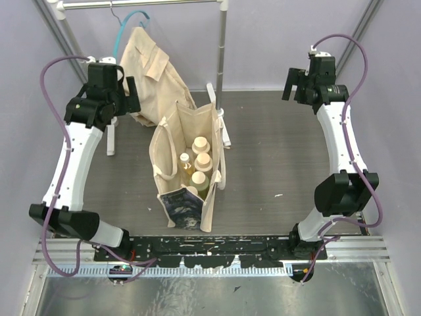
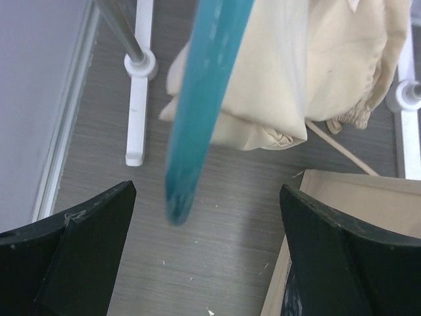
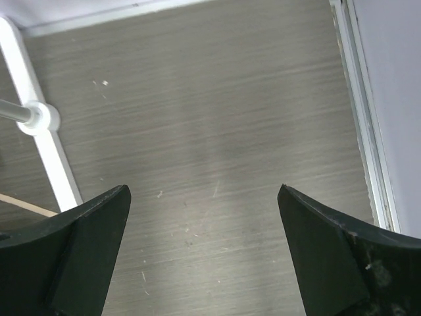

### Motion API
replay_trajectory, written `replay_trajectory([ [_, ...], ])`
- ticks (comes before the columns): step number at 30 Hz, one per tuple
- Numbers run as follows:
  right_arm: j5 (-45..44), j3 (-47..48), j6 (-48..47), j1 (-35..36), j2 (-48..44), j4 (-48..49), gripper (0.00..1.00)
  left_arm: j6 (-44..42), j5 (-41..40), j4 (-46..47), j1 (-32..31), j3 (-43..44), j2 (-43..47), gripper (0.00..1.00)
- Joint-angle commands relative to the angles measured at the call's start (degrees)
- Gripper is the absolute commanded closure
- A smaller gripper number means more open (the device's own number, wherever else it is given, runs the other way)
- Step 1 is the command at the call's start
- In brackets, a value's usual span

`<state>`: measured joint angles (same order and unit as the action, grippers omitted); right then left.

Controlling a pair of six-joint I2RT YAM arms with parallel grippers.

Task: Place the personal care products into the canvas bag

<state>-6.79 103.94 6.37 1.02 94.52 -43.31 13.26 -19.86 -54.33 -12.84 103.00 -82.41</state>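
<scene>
Count from the top view: 2 arms, left arm [image 1: 72,164] and right arm [image 1: 342,141]. 2 pincers, left pincer [image 2: 207,189] and right pincer [image 3: 204,191]. 1 bench [image 1: 276,151]. 1 canvas bag [image 1: 166,139] with 1 dark printed panel [image 1: 181,205]. 4 bottles show inside it: 3 with wide cream caps [image 1: 204,161], plus 1 yellow-green bottle [image 1: 189,172] with a smaller cap. Can't tell if any more sit underneath. 1 tan shirt [image 1: 154,72] on 1 teal hanger [image 1: 131,23]. 1 garment rack [image 1: 222,52] with 2 white feet [image 1: 112,139] on the bench.
</scene>
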Motion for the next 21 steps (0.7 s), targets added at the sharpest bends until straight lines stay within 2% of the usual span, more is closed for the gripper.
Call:
replay_trajectory([
  [1, -1.3, -1.8, 0.8, -1.7, -4.0, 3.8, 0.0, 3.0, -0.9, -4.2, 0.1, 4.3, -2.8, 0.02],
  [10, -4.0, -1.6, -1.9, -3.5, -3.2, 3.4, 0.0, 6.7, -16.2, -9.4, -0.2, 6.4, -5.6, 0.02],
  [21, -4.0, -0.9, -2.2, -3.5, -2.5, 2.9, 0.0, 4.0, -14.5, -7.1, -0.4, 4.6, -4.2, 0.02],
])
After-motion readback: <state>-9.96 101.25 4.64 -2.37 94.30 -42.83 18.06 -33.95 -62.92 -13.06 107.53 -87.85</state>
